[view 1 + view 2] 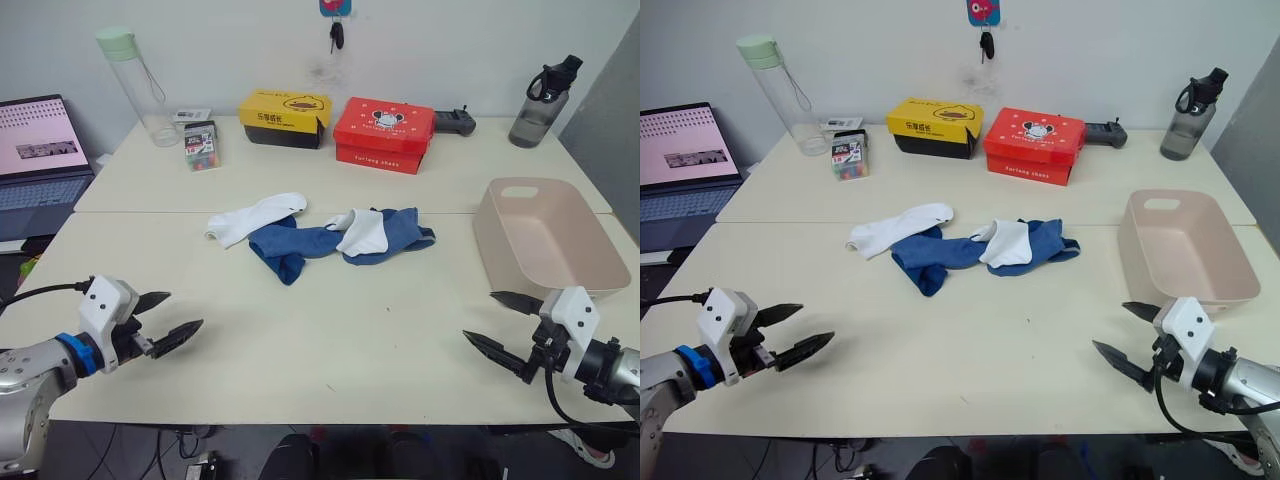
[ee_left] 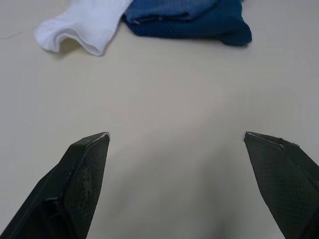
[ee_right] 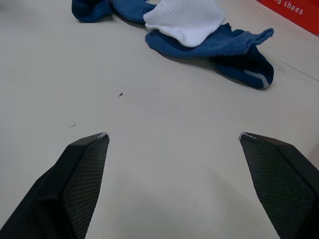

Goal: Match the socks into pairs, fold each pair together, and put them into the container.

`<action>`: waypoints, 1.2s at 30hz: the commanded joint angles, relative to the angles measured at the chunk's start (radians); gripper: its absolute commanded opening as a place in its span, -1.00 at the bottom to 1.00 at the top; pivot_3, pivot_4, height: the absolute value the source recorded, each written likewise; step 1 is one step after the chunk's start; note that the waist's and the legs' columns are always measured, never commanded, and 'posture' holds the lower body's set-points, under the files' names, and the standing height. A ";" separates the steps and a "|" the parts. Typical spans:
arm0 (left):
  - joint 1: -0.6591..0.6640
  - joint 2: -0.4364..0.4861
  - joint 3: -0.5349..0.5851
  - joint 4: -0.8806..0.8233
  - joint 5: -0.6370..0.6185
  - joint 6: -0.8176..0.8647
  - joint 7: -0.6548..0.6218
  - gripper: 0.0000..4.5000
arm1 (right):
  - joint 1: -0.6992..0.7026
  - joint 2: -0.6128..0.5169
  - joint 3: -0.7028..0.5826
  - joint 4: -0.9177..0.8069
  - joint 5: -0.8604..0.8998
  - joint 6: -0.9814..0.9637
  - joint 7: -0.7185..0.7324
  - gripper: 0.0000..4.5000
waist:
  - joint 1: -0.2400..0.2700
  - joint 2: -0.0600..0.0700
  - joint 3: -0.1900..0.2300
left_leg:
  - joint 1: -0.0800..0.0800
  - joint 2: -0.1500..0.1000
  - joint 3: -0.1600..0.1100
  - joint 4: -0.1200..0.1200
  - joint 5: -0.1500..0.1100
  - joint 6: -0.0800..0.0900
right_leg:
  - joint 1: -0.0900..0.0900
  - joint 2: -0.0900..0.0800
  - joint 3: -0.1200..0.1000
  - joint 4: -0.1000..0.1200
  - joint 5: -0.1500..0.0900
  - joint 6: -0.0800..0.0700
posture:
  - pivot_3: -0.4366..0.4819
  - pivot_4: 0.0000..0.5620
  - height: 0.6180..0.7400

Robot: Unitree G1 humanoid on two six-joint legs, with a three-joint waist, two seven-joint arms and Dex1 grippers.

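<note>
A loose heap of socks lies mid-table: one white sock (image 1: 256, 218) at the left, a second white sock (image 1: 362, 232) lying on top of the blue socks (image 1: 300, 246), which spread right to a blue sock (image 1: 405, 231). The container (image 1: 545, 238), a pale pink-beige tub with a slot handle, stands empty at the right. My left gripper (image 1: 170, 318) hovers open near the front left edge, well short of the socks. At the front right, just before the tub, my right gripper (image 1: 503, 321) is open too. Nothing is between either pair of fingers.
Along the back stand a yellow-and-black box (image 1: 284, 117), a red cardboard box (image 1: 384, 133), a clear bottle with a green lid (image 1: 139, 87), a dark bottle (image 1: 544, 100), a small card pack (image 1: 201, 145) and a black controller (image 1: 453, 121). A laptop (image 1: 38, 160) sits at the far left.
</note>
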 commanded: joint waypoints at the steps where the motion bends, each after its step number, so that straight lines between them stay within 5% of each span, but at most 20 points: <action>1: -0.042 -0.037 0.007 -0.013 -0.025 0.061 0.094 0.99 | -0.053 -0.006 0.012 -0.069 0.035 0.038 -0.032 1.00 | 0.000 0.000 0.000 | 0.000 0.000 0.000 0.000 0.000 0.000 | 0.000 0.000 0.000 0.000 0.000 0.000 | -0.05 -0.47 1.00; 8: -0.220 -0.217 0.006 0.000 -0.056 0.226 0.388 0.99 | -0.237 -0.015 0.106 -0.099 0.066 0.131 -0.081 1.00 | 0.000 -0.004 0.001 | 0.000 0.000 0.000 0.001 0.000 -0.001 | 0.000 0.000 0.000 0.001 0.000 0.000 | -0.05 -0.47 1.00; 15: -0.427 -0.293 -0.086 0.120 0.030 0.297 0.587 0.99 | -0.392 0.006 0.178 -0.089 0.095 0.191 -0.107 1.00 | 0.004 -0.007 0.002 | -0.001 -0.001 0.000 0.001 0.001 -0.002 | -0.001 0.001 -0.001 0.001 0.000 0.001 | -0.05 -0.47 1.00; 30: -0.793 -0.409 -0.138 0.571 0.077 0.238 0.684 0.99 | -0.444 0.035 0.222 -0.113 0.108 0.233 -0.156 1.00 | 0.005 -0.009 0.002 | -0.005 -0.001 0.000 0.003 0.003 -0.004 | -0.006 0.000 -0.001 0.003 0.001 0.002 | -0.05 -0.47 1.00; 36: -0.886 -0.410 -0.121 0.746 0.099 0.149 0.693 0.22 | -0.472 0.036 0.222 -0.128 0.129 0.268 -0.178 1.00 | 0.005 -0.010 0.002 | -0.006 -0.002 0.000 0.003 0.004 -0.004 | -0.007 0.000 -0.001 0.003 0.001 0.002 | -0.05 -0.47 1.00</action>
